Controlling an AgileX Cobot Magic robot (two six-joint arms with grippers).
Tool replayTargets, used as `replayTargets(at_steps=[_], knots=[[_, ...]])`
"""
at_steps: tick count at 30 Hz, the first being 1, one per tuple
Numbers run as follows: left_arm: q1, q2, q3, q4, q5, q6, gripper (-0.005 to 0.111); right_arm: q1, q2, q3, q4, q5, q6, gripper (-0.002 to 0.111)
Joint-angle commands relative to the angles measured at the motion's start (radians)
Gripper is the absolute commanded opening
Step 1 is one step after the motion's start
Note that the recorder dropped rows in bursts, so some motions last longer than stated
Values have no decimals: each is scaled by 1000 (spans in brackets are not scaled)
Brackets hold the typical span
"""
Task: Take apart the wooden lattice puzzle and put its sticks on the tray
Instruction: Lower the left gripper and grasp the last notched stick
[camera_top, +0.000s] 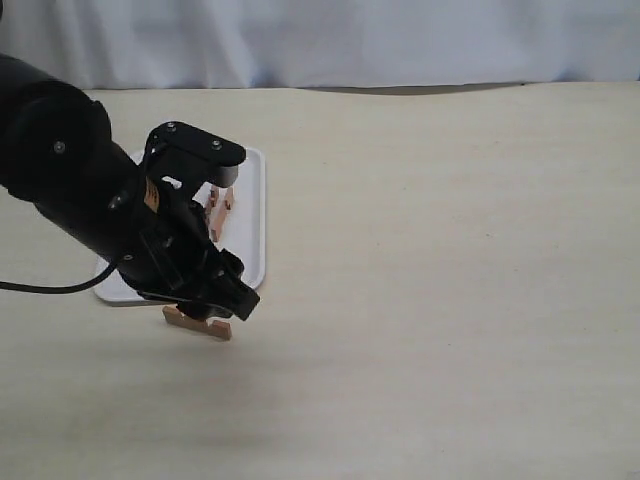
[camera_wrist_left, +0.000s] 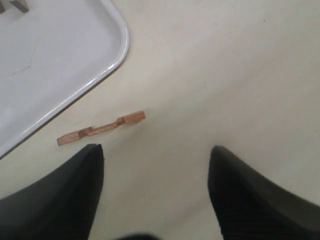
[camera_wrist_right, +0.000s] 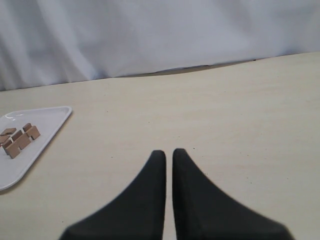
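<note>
One notched reddish-brown stick (camera_wrist_left: 101, 128) lies flat on the table just outside the white tray's (camera_wrist_left: 55, 65) rounded corner. In the exterior view this stick (camera_top: 197, 324) pokes out below my left gripper (camera_top: 222, 298). The left gripper (camera_wrist_left: 156, 150) hovers above the table beside the stick, open, with nothing between its fingers. More sticks (camera_top: 222, 205) lie close together on the tray (camera_top: 250, 225); the right wrist view shows them as a small cluster (camera_wrist_right: 20, 140). No assembled lattice shows. My right gripper (camera_wrist_right: 169, 152) is shut and empty, well away from the tray (camera_wrist_right: 47, 127).
The pale wooden table (camera_top: 450, 250) stretches right of the tray. A white cloth backdrop (camera_top: 350, 40) hangs behind its far edge. My black left arm (camera_top: 70, 180) covers the tray's left part.
</note>
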Motion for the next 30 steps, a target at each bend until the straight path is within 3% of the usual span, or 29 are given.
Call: replayTargets(at_steps=[1, 9, 22, 30], knots=[[0, 1, 1, 2, -50, -10, 60, 2, -4, 2, -4, -2, 1, 5], [0, 2, 1, 149, -35, -160, 85, 2, -4, 2, -4, -2, 1, 5], [-2, 152, 1, 187, -37, -273, 85, 2, -4, 2, -4, -2, 1, 5], [-2, 225, 1, 324, -63, -416, 85, 2, -4, 2, -4, -2, 1, 5]])
